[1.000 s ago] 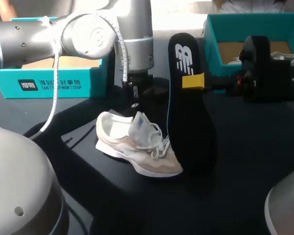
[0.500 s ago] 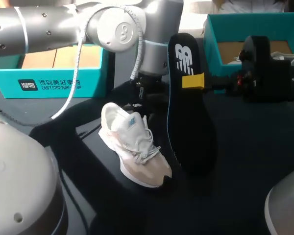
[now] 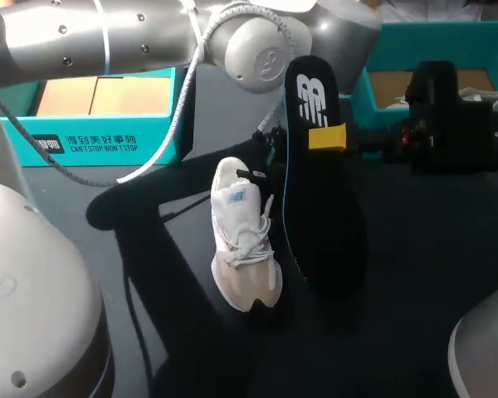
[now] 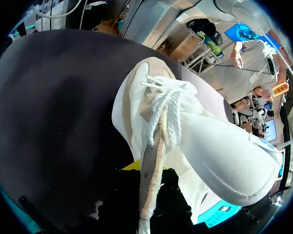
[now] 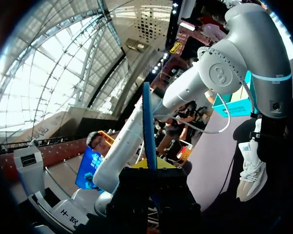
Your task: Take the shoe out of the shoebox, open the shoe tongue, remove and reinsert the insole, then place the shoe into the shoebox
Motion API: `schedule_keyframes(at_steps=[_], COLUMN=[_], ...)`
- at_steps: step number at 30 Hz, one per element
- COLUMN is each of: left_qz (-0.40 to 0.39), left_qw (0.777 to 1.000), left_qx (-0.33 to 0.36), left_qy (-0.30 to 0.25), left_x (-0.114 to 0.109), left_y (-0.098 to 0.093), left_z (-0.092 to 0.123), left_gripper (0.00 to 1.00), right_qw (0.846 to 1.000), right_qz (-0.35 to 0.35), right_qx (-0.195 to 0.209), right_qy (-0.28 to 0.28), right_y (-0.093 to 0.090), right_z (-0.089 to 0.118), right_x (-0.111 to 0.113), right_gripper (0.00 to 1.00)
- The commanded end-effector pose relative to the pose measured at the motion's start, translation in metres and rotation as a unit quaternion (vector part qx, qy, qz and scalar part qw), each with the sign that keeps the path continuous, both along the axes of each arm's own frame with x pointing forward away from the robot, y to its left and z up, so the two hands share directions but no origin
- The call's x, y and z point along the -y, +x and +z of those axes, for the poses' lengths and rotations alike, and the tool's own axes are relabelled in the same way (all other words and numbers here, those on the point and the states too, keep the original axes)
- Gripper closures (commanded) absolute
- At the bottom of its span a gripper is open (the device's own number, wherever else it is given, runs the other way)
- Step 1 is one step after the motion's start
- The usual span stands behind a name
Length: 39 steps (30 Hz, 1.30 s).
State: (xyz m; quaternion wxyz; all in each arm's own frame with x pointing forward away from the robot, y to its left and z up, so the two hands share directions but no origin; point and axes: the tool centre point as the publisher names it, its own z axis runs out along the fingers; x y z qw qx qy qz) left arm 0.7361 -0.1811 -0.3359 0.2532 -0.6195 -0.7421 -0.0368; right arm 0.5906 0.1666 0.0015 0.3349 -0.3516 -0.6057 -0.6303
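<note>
A white and beige shoe (image 3: 242,240) hangs toe-down over the middle of the dark table (image 3: 415,274). My left gripper (image 3: 264,162), reaching past the middle, is shut on its heel end. In the left wrist view the shoe (image 4: 200,141) fills the space ahead of that gripper (image 4: 151,178), with laces and tongue facing out. The black insole (image 3: 317,191) stands upright just right of the shoe, my right gripper (image 3: 326,138) shut on its upper half. The right wrist view shows the insole (image 5: 147,122) edge-on between that gripper's (image 5: 150,165) fingers, the shoe (image 5: 251,168) off to one side.
A teal shoebox (image 3: 91,124) lies at the back left and a second teal box (image 3: 432,50) at the back right, behind my right wrist. A cable (image 3: 133,157) trails from my left arm over the table.
My left arm swung right with the shoe, turning it from lying sideways to toe pointing forward, close beside the insole. The right arm and insole stayed still.
</note>
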Motion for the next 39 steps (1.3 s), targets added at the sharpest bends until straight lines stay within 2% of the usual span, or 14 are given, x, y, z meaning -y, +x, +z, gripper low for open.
schedule_keyframes(at_steps=[1,6,9,17,29,39], left_qz=[-0.102,-0.094,-0.071,-0.031,-0.01,-0.006], left_qw=[0.994,0.995,0.997,0.998,0.997,0.997], left_qx=[0.022,0.029,0.031,0.037,0.043,0.02], left_qy=[0.019,0.024,0.017,0.029,0.057,0.071], left_x=[0.021,0.04,0.043,0.038,0.034,0.031], left_y=[0.001,0.003,0.004,-0.001,-0.031,-0.032], left_z=[0.0,-0.004,-0.006,-0.011,-0.033,-0.052], left_gripper=[1.0,1.0,1.0,1.0,1.0,1.0], right_qw=[1.0,1.0,1.0,1.0,1.0,1.0], right_qz=[-0.02,-0.02,-0.02,-0.02,-0.02,-0.02], right_qx=[0.0,0.0,0.0,0.0,0.0,0.0], right_qy=[0.005,0.005,0.005,0.005,0.005,0.005], right_y=[-0.007,-0.007,-0.007,-0.007,-0.007,-0.007], right_z=[0.006,0.006,0.006,0.006,0.006,0.006], right_x=[-0.011,-0.011,-0.011,-0.011,-0.011,-0.011], right_gripper=[1.0,1.0,1.0,1.0,1.0,1.0])
